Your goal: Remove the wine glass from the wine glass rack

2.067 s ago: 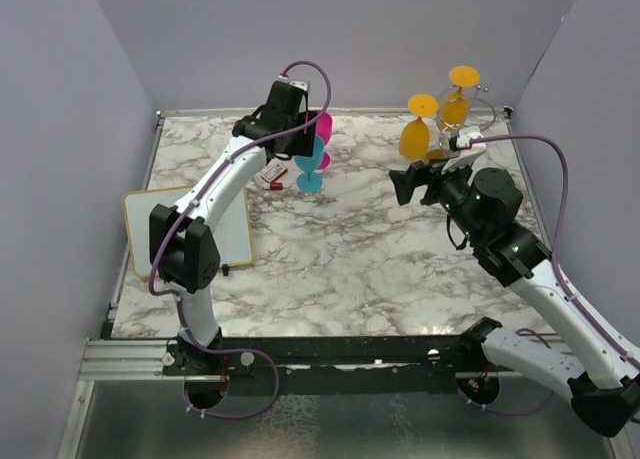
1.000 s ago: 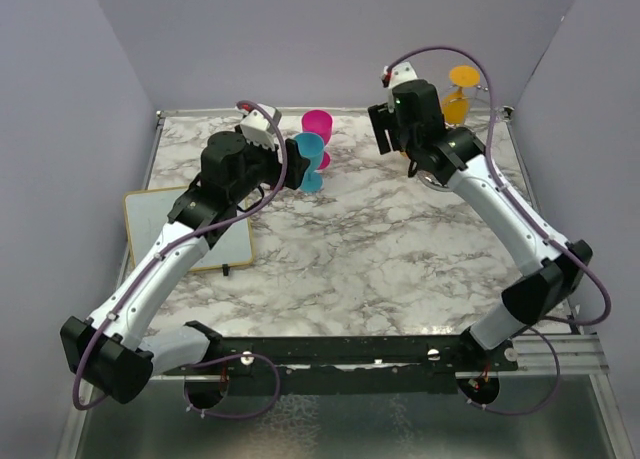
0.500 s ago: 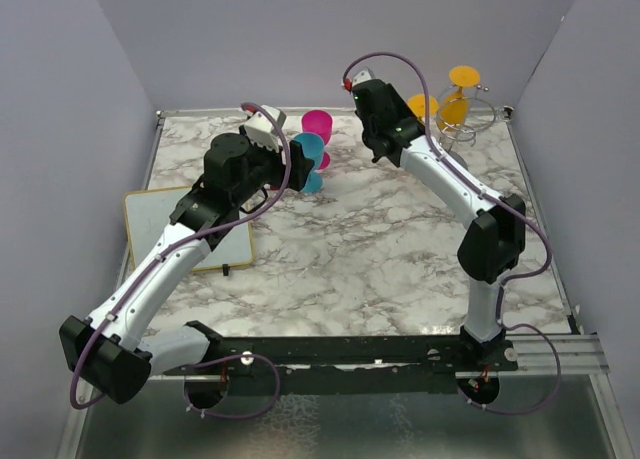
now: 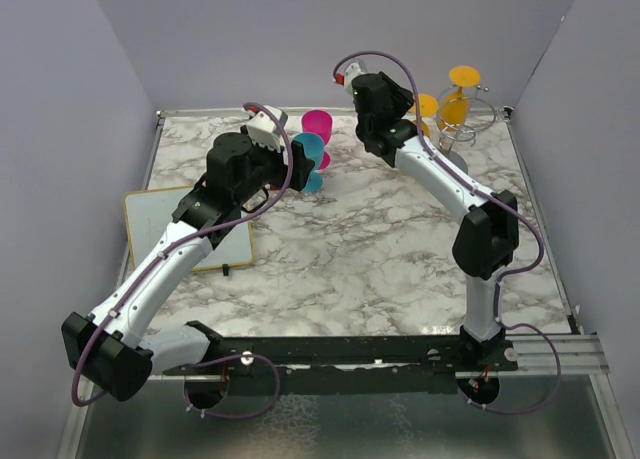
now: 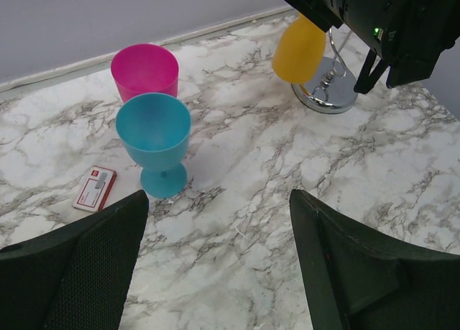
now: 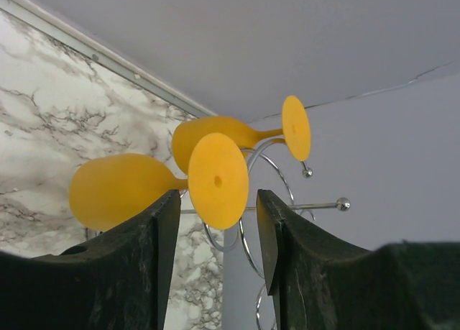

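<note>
Yellow wine glass (image 6: 129, 190), hung on wire rack (image 5: 327, 94): foot disc sits between spread fingers of right gripper (image 6: 218, 208), untouched; left gripper (image 5: 218, 200) likewise spread.

The wine glass rack (image 4: 468, 119) crowds the far right corner, with walls close behind and to its right. The nearer wine glass (image 6: 122, 190) hangs with its foot between the right gripper's (image 6: 216, 200) parted fingers. A second glass (image 6: 215, 132) sits just behind, seemingly not touching. A blue cup (image 5: 154, 132) and a pink cup (image 5: 144, 70) block the far centre. The near table (image 4: 380, 249) gives passage.

A blue goblet (image 5: 153, 139) stands beside a pink cup (image 5: 144, 70).
</note>
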Tool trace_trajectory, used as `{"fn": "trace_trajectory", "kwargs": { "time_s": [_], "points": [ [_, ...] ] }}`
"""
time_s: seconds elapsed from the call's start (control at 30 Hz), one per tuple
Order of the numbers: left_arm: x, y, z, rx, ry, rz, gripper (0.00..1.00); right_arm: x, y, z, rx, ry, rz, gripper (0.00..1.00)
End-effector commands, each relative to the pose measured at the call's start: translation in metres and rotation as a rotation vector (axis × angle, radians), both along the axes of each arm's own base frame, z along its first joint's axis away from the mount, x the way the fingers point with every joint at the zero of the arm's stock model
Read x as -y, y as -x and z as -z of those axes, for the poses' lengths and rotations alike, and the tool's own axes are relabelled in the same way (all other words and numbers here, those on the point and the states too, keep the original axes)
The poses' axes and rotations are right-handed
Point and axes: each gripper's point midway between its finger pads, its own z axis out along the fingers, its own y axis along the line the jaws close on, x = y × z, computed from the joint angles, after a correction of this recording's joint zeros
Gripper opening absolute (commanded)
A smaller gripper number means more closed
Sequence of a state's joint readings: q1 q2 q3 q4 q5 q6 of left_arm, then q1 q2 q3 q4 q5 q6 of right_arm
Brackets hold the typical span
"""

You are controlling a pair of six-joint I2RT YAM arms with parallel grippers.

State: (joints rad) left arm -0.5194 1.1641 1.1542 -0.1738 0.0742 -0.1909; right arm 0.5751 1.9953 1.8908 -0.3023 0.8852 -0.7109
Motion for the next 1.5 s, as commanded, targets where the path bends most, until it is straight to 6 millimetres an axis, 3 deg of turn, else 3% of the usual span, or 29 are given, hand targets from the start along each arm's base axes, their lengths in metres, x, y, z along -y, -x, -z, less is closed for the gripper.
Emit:
{"fn": "trace_trajectory", "kwargs": {
  "time_s": [0.0,0.47,0.83,1.47],
  "points": [
    [-0.003,-0.002,-0.005,0.022,-0.010,-0.020,0.82,0.005,-0.011,-0.007,0.041,0.030,0.021,0.47],
    [-0.007,-0.004,-0.006,0.025,-0.020,-0.044,0.83,0.016,-0.021,0.032,-0.044,0.006,0.023,0.45],
    [-0.008,-0.004,-0.005,0.025,-0.022,-0.046,0.83,0.025,-0.027,0.049,-0.065,0.011,0.049,0.44],
    [-0.008,-0.004,-0.005,0.024,-0.023,-0.051,0.83,0.034,-0.032,0.043,-0.032,0.046,0.072,0.25]
  ]
}}
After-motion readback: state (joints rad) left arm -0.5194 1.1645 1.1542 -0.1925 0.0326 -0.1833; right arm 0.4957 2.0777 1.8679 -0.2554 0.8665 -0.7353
